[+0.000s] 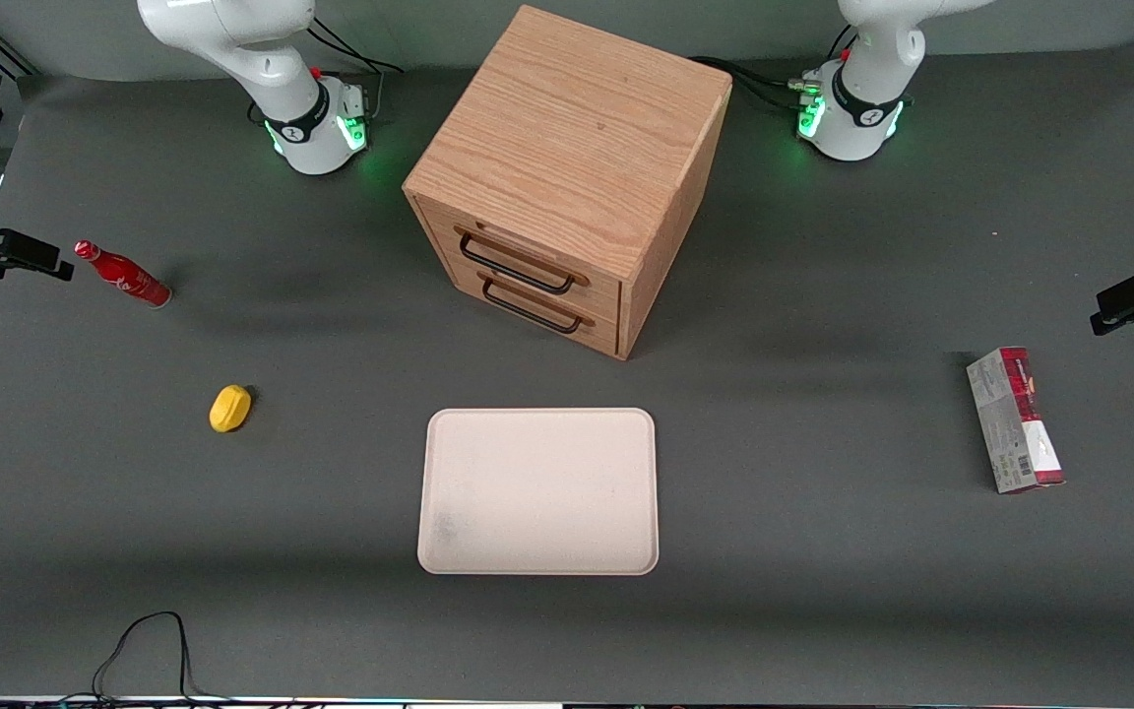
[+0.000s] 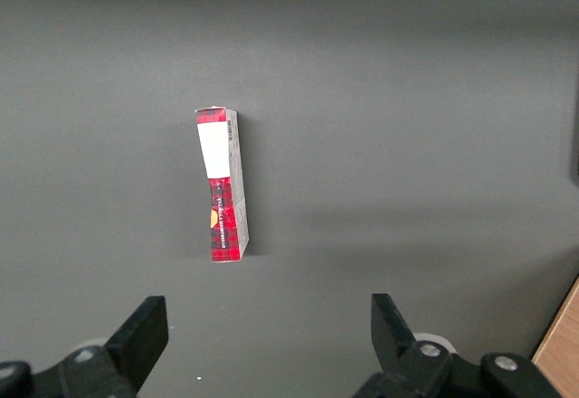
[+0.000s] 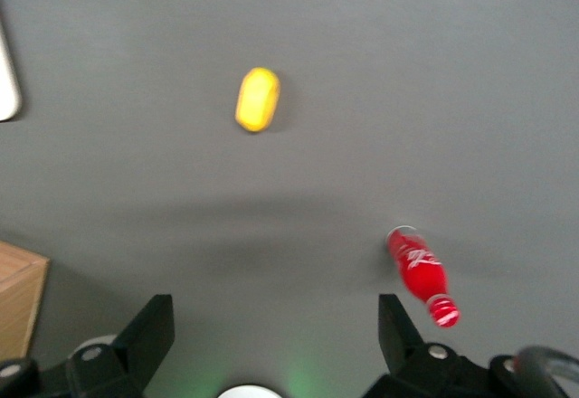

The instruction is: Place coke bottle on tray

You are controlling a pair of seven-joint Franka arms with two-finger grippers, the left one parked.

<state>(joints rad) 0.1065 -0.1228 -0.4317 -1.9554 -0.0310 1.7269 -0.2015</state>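
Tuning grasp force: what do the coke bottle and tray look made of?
Coke bottle: glossy red, likely plastic or coated metal; sheen shows. Tray: matte cream, probably moulded plastic; rounded rim, grey smudge. Gripper open above the table, holding nothing.

White arm (image 1: 262,59); black pincer (image 3: 276,335)

surface: dark grey table mat (image 1: 823,611); furniture: wooden drawer cabinet (image 1: 567,177) | light: green glow, soft shadows
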